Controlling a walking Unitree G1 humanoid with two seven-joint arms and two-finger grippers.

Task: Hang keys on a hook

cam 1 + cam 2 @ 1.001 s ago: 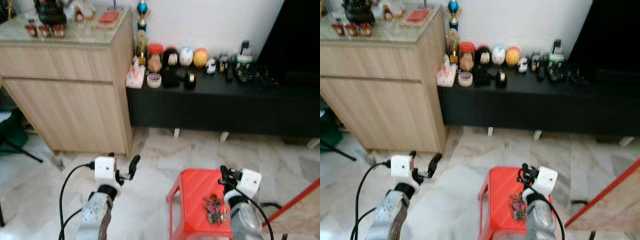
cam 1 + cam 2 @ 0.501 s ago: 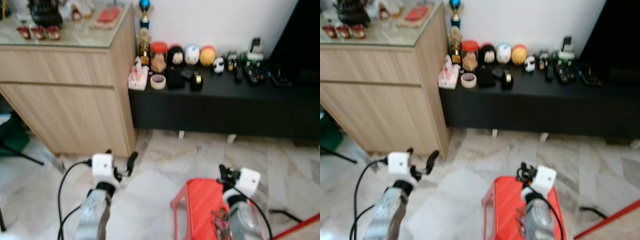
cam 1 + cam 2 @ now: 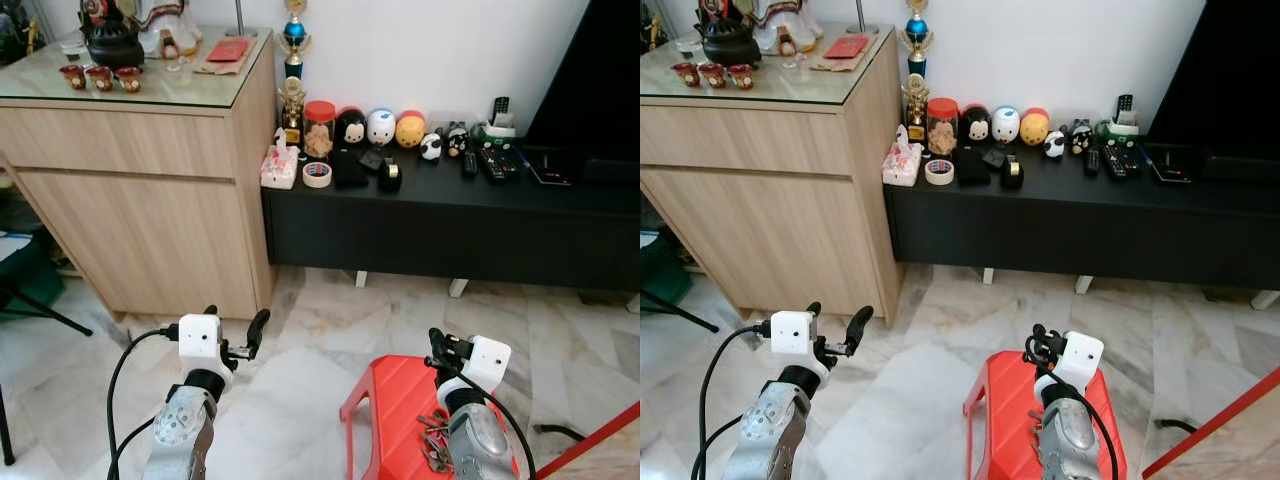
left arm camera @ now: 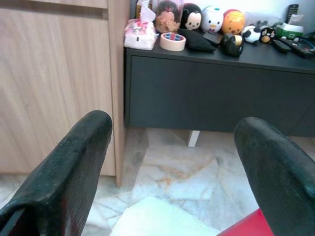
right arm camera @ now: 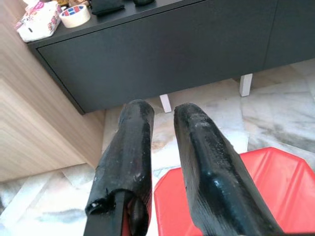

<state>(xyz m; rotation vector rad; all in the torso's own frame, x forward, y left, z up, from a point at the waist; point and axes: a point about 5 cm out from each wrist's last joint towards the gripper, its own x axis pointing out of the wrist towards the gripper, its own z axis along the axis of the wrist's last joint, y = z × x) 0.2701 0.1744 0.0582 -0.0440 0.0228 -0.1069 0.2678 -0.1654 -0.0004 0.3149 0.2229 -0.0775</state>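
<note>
A home living room: marble floor [image 3: 330,330], wooden cabinet [image 3: 140,200] at upper left, low black TV bench [image 3: 450,220] crowded with toy figures [image 3: 380,128] and remotes [image 3: 490,160].

Bare marble floor [image 3: 300,340] lies open ahead. The red stool [image 3: 385,410] blocks the near right, the wooden cabinet [image 3: 140,200] the far left, and the black console [image 3: 450,215] the far side.

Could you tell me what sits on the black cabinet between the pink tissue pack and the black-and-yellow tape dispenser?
In the left eye view, between the tissue pack and the tape dispenser lie a roll of tape and a black pouch.
</note>
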